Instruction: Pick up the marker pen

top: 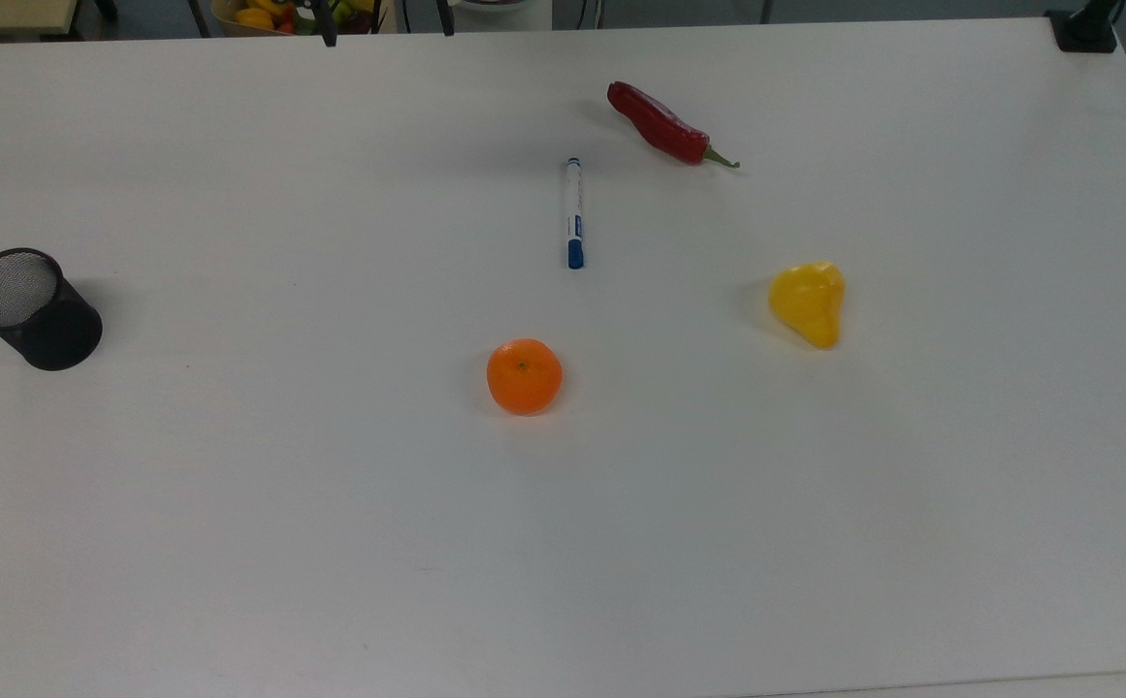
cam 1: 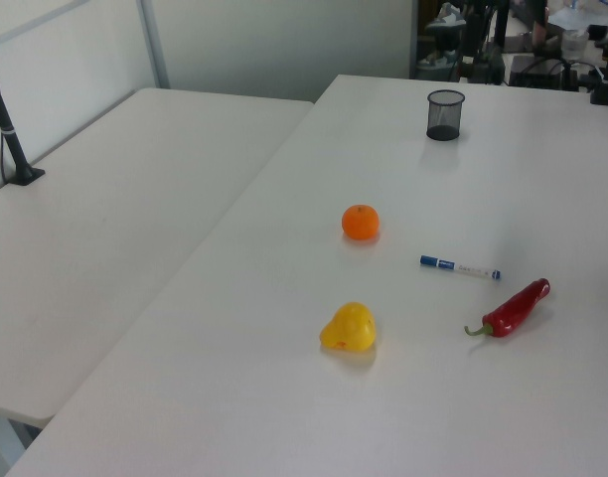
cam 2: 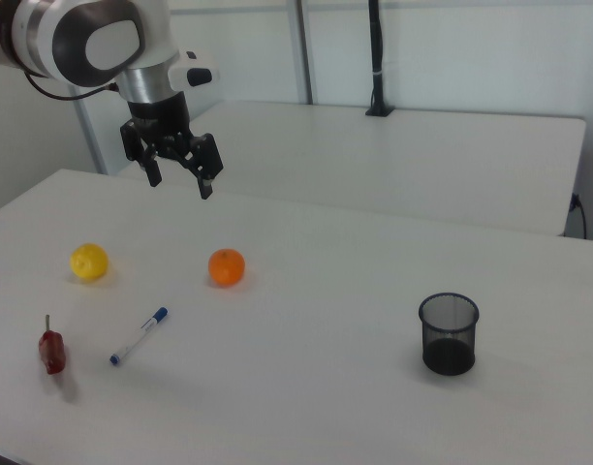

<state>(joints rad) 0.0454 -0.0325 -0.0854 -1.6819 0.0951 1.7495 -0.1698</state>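
The marker pen (top: 573, 213) is a slim white barrel with a blue cap. It lies flat on the white table (top: 233, 543), between the red chilli (top: 659, 124) and the orange (top: 524, 376). It also lies flat in the left view (cam 1: 460, 266) and the right view (cam 2: 140, 336). My gripper (cam 2: 179, 182) hangs high above the table in the right view, open and empty, up and behind the orange (cam 2: 227, 267). It is well apart from the pen. Two dark fingertips (top: 330, 29) poke in at the top view's upper edge.
A black mesh cup (top: 31, 308) stands upright at the top view's left. A yellow pepper (top: 808, 302) lies to the top view's right of the pen. A bin of toy produce (top: 276, 14) sits past the far edge. A second table (cam 1: 105, 219) adjoins in the left view.
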